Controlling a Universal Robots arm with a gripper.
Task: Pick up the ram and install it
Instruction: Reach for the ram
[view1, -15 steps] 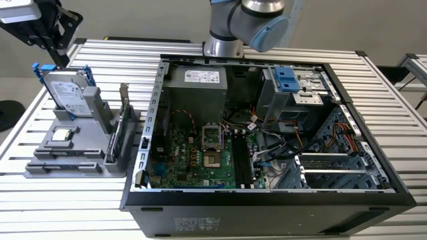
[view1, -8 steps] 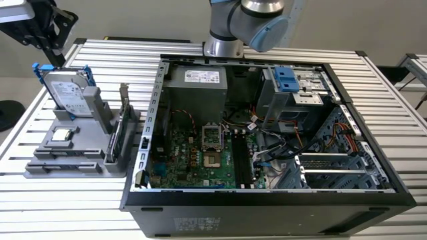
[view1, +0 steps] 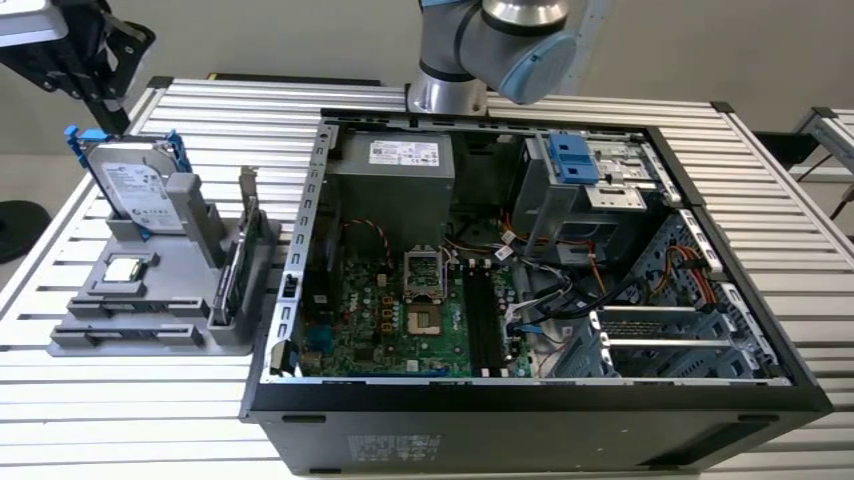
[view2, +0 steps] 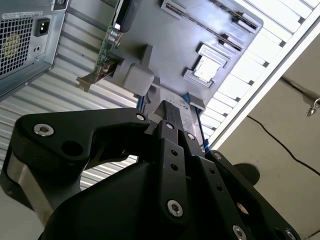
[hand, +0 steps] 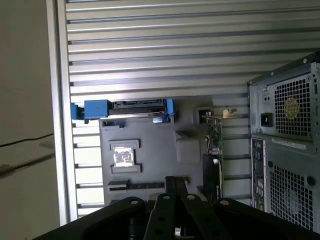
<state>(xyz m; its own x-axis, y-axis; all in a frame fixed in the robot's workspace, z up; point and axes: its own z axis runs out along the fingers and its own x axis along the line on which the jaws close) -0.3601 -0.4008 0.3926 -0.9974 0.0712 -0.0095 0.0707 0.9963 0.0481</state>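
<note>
"Starting with the largest thing, what carries it all?"

"A slatted metal table (view1: 761, 180). On it an opened black computer case (view1: 534, 420) takes up the middle and right of the exterior view. Its motherboard (view1: 387, 320) lies flat inside, below the grey power supply (view1: 394, 165) in the frame."

"And at the exterior view's left?"

"A grey holder (view1: 80, 345) sits on the table just beside the case. A hard drive (view1: 134, 190) in a blue frame stands upright at the holder's upper end in the frame. A card (view1: 230, 285) with a metal bracket stands on edge along the side nearest the case."

"Where is the hand?"

"At the upper left of the exterior view, the hand (view1: 118, 118) hangs just above the top of the hard drive. In the first wrist view its black fingers (hand: 170, 189) are drawn together with no gap at the tips, and nothing is gripped in them."

"And the ram?"

"The ram (hand: 135, 185) stands on its long edge in a groove of the holder, a thin dark strip well apart from the motherboard. A small square silver chip (view1: 127, 268) rests between it and the hard drive."
</note>
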